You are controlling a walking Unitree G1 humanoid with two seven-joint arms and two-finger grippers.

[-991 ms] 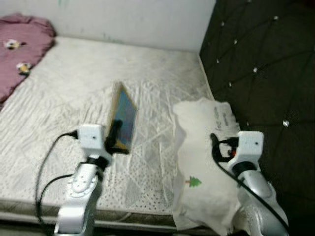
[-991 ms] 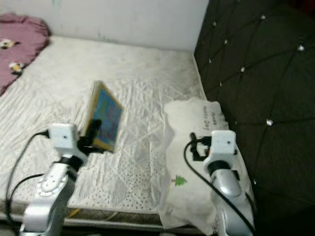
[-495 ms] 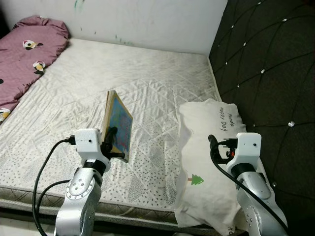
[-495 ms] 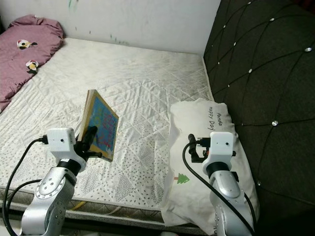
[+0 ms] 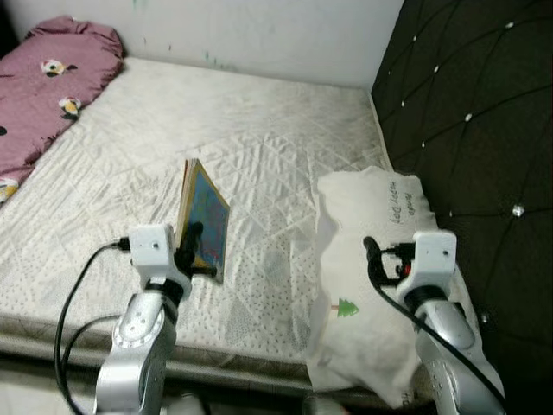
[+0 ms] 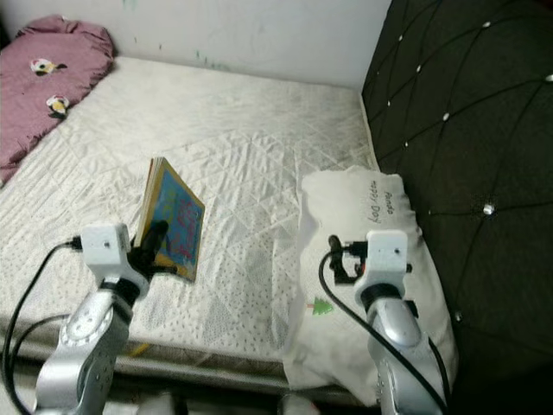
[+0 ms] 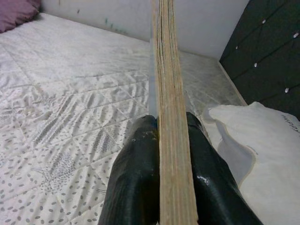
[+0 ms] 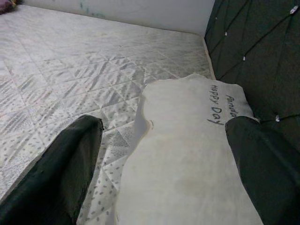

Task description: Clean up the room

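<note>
Fingers of the left tool clamp an upright book, right tool spread wide above a pillow.

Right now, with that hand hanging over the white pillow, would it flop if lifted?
Probably floppy: the pillow looks soft and wrinkled, sagging over the mattress edge. Likely light for its bulk. The open right hand might only pinch loose fabric.

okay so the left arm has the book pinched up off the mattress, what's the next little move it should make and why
Probably carry the book away from the bed to wherever it belongs. The left gripper is clamped on its lower edge, holding it upright above the mattress, so the grasp looks done. The right gripper hangs open above the white pillow, free to take that next.
</note>
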